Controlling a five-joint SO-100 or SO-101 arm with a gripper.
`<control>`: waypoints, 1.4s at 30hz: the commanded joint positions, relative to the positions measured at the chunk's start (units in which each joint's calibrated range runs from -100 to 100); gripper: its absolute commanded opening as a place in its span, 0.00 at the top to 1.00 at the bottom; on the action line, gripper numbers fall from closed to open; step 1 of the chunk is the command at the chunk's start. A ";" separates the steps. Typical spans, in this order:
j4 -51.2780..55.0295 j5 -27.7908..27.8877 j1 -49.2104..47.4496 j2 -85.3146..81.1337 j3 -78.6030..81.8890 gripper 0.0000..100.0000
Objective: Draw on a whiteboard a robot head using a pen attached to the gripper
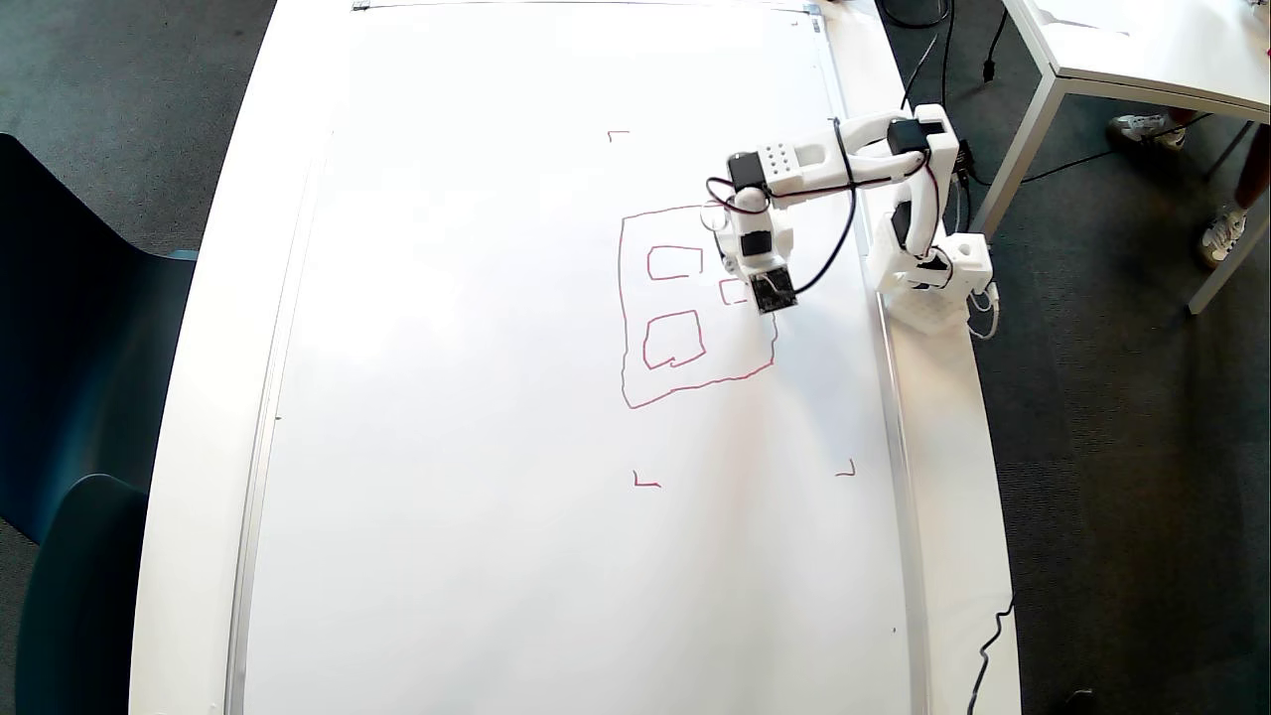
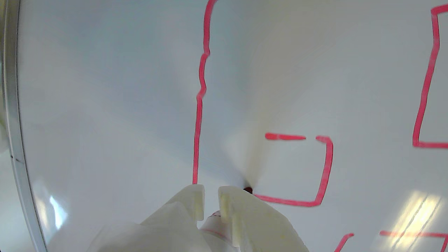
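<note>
White tabletop carrying the whiteboard [image 1: 496, 497]: the hand [image 2: 210, 196], pinching the pen [image 2: 247, 190], is closing the third small square beside it, the robot head [image 1: 695, 303] lacking only its antenna line.

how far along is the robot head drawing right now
Done: the red outline of the robot head and two inner squares on the whiteboard. In hand: a third small square, three sides drawn with a gap in one, the pen tip at its open corner. Left: closing it; no antenna line shows yet.

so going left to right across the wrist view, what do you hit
silver frame of the whiteboard → long wobbly red outline stroke → gripper → pen tip → small unfinished red square → red stroke at the right edge
</note>
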 commanded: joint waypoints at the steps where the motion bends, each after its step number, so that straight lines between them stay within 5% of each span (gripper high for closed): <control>1: -0.17 -0.26 -2.48 -1.74 -0.20 0.99; 16: -0.25 -0.74 -5.65 -2.24 -0.75 0.99; 26: 12.35 -0.47 -5.13 -3.50 -22.26 0.99; 42: 12.61 -0.31 -1.23 32.47 -68.20 0.99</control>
